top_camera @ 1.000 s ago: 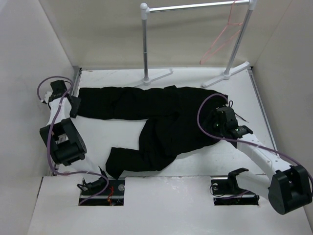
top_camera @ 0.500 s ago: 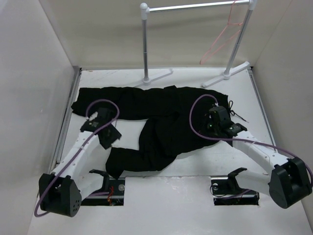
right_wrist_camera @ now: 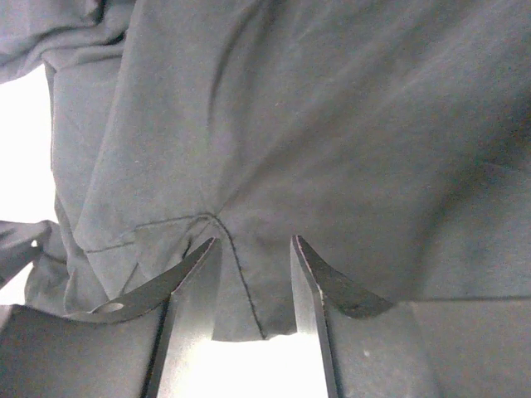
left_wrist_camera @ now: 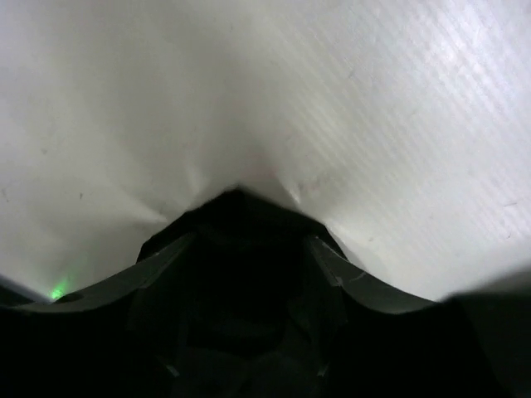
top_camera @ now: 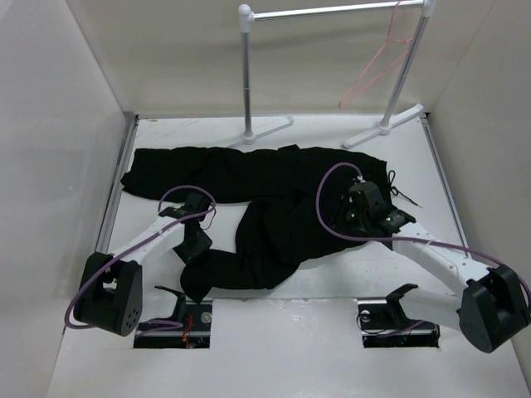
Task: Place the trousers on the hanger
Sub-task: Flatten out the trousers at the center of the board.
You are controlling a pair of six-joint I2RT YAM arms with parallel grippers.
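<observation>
- Where the overhead camera looks down, the trousers lie flat across the middle of the white table. The drawstring waist points toward 3 o'clock, one leg stretches out to 9 o'clock, and the other folds back toward 7 o'clock.
- At 1 o'clock the hanger hangs by its hook from the clothes rail, well apart from the cloth (the rail's feet stand at the table's far edge).
- The left gripper sits at 8 o'clock, down at the edge of the folded leg near its cuff. The right gripper is at 3 o'clock, above the waist area.
- Left wrist view: two dark fingers reach up from 6 o'clock. Black fabric fills the space between them and rises to a point just past the tips. Bare table covers the frame from 9 through 12 to 3 o'clock. The jaws do not yet clamp the cloth but merely straddle it.
- Right wrist view: the fingers stand slightly spread with a clear gap, tips held above the trousers. A stitched seam runs through that gap toward 6 o'clock, where the fabric's edge ends and bright table shows. Creases fan out from the tip on the 9 o'clock side, and cloth fills the frame from 10 to 4 o'clock.
</observation>
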